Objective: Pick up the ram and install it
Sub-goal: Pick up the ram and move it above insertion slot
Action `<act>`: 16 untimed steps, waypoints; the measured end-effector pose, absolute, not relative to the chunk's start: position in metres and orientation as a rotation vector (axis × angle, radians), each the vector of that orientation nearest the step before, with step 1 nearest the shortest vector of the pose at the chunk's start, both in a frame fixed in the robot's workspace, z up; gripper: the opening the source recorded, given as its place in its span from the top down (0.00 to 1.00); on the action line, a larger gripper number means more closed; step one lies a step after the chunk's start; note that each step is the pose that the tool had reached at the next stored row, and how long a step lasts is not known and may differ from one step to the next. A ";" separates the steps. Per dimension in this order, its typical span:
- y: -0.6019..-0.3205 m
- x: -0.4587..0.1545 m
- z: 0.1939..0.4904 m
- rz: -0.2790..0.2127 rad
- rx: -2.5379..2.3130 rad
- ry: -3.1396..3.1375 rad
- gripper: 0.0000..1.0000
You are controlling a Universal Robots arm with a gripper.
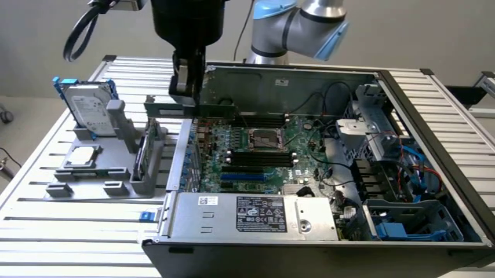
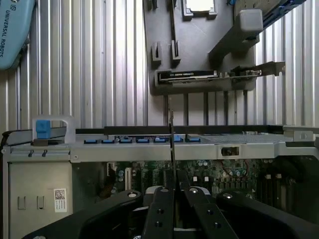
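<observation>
One black gripper (image 1: 186, 92) pinches the long, thin, dark green ram stick (image 1: 220, 110) tight. I see it hanging over the open grey computer case (image 1: 309, 87), at ten o'clock from the green motherboard (image 1: 309, 168).

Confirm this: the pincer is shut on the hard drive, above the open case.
Wrong: the pincer is shut on the ram, not the hard drive, above the open case. The exterior view shows it; the hard drive stands on the grey tray.
</observation>
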State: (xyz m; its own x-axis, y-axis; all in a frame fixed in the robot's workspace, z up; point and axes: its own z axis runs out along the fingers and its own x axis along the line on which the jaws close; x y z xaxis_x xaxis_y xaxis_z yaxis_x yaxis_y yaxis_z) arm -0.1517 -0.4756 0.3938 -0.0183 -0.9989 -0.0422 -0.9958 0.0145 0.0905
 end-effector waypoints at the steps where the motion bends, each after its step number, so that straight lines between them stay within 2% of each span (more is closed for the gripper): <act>1: -0.475 -0.148 0.394 -0.147 2.178 -2.213 0.86; 16: -0.439 -0.104 0.378 -0.152 2.178 -2.214 0.86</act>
